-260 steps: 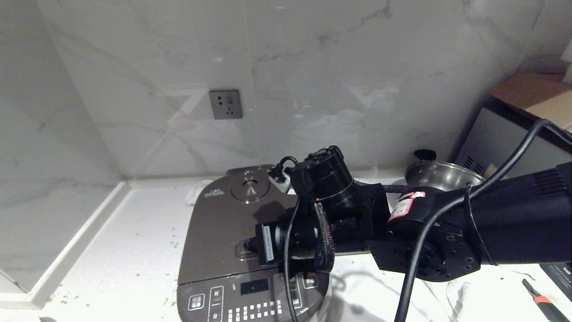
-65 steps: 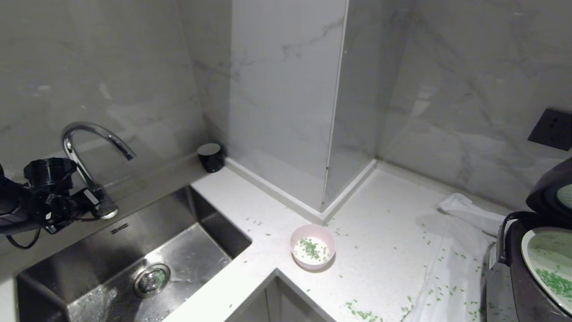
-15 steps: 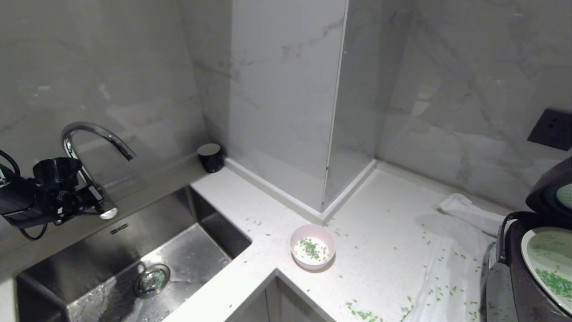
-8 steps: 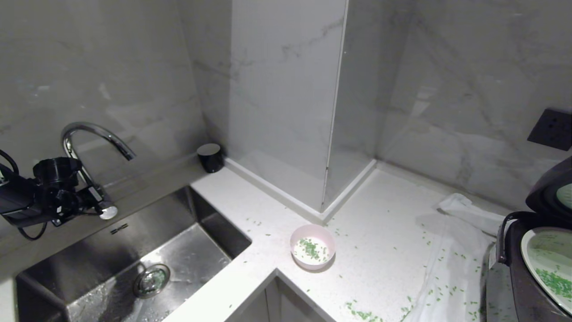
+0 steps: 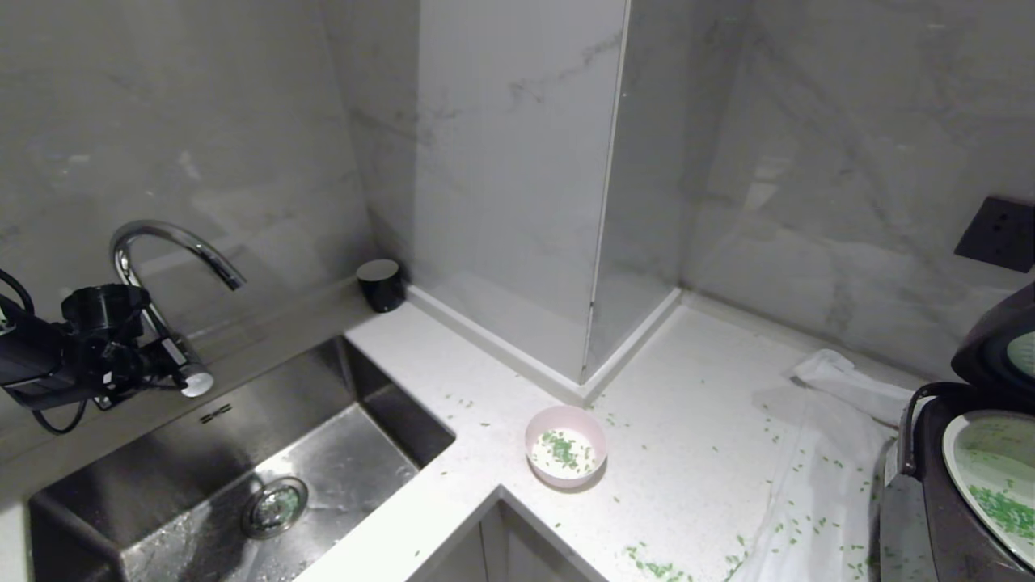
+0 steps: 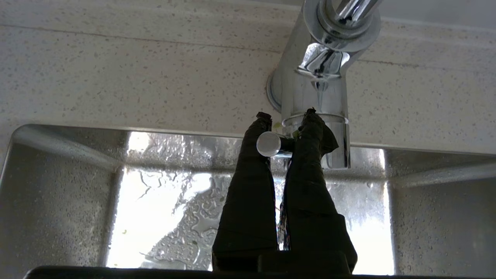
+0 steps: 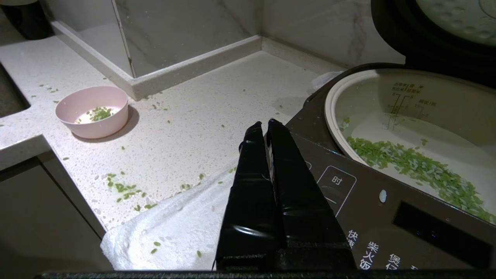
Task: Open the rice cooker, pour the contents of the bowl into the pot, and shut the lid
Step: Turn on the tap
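Very little is being changed compared with a second ago: the left gripper (image 6: 286, 116) is still being kept at the faucet (image 5: 162, 238) over the sink (image 5: 340, 469), its fingers (image 6: 252, 162) being pressed shut on the faucet lever (image 6: 268, 144). The pink bowl (image 5: 531, 436) is being left on the counter (image 5: 695, 420), a few green grains (image 5: 563, 447) still lying in it. The rice cooker (image 7: 372, 217) is being kept open, the lid (image 5: 982, 339) raised, and green grains are seen in the pot (image 7: 387, 100). The right gripper (image 7: 262, 124) is being held above the cooker's front panel, fingers together and empty. By this judgement, only closing the lid is still to be done.
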Available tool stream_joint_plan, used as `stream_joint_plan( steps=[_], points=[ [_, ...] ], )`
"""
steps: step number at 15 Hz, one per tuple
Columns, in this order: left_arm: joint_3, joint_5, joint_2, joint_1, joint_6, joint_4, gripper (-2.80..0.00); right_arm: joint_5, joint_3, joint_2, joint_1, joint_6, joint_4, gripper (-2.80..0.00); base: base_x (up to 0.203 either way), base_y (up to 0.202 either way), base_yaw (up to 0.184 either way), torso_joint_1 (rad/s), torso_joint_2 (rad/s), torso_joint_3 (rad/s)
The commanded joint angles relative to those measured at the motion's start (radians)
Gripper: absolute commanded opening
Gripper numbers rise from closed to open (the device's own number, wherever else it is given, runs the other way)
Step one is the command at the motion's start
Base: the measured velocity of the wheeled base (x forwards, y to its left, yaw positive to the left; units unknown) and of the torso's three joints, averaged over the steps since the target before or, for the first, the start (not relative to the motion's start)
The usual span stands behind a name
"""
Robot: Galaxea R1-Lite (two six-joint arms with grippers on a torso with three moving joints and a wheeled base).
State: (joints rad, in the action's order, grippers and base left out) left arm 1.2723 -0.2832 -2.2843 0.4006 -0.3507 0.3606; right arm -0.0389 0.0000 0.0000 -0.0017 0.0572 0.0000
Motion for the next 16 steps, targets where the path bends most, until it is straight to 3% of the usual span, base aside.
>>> stream_joint_plan(
  steps=[1, 16],
  points=[
    [0.001, -0.002, -0.003, 0.000, -0.002, 0.001, -2.80, -0.001, 0.002, 0.000, 0.000, 0.001, 0.001, -2.80, 0.000, 0.000, 0.000, 0.000, 0.00, 0.000],
    [0.010, -0.002, -0.010, 0.001, -0.010, 0.006, -2.80, -0.001, 0.002, 0.000, 0.000, 0.000, 0.001, -2.80, 0.000, 0.000, 0.000, 0.000, 0.00, 0.000]
  ],
)
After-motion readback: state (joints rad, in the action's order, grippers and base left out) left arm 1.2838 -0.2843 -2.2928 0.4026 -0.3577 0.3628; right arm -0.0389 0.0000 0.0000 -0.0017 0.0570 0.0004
